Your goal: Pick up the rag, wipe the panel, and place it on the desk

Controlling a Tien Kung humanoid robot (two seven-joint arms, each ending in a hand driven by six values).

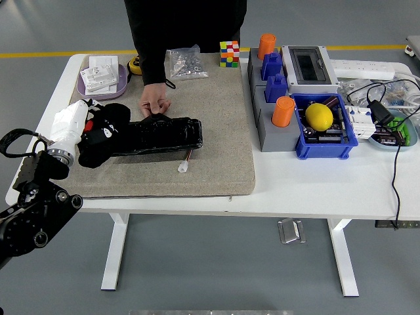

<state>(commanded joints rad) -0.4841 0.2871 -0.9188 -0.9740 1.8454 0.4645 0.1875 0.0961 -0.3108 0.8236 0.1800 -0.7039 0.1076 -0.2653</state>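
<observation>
Your left hand [71, 125] (white-covered, coming in from the table's left edge) is closed around the rag [103, 132], a black cloth with small red and white marks. The rag is pressed against the left end of the panel [157, 135], covering that end; the rest of the panel, glossy black and long, lies across the middle of the grey mat [197, 125]. A thin wire with a white connector [183, 167] trails off the panel's near side onto the mat.

A person stands at the table's far edge, dark sleeve down, with one hand [155, 104] pinching the panel's far edge and holding it in place.

Your right arm is out of frame.

Along the far edge of the table [315, 190]: a purple tray [102, 89] with white parts near the far left corner, a clear bag of hardware [184, 63], a colour cube [229, 53]. On the right half: a grey block with orange cylinders [283, 111] and blue pieces, a grey box with a dark window [308, 67], a blue bin [325, 147] holding a yellow lemon [319, 116], black cables near the right edge.
</observation>
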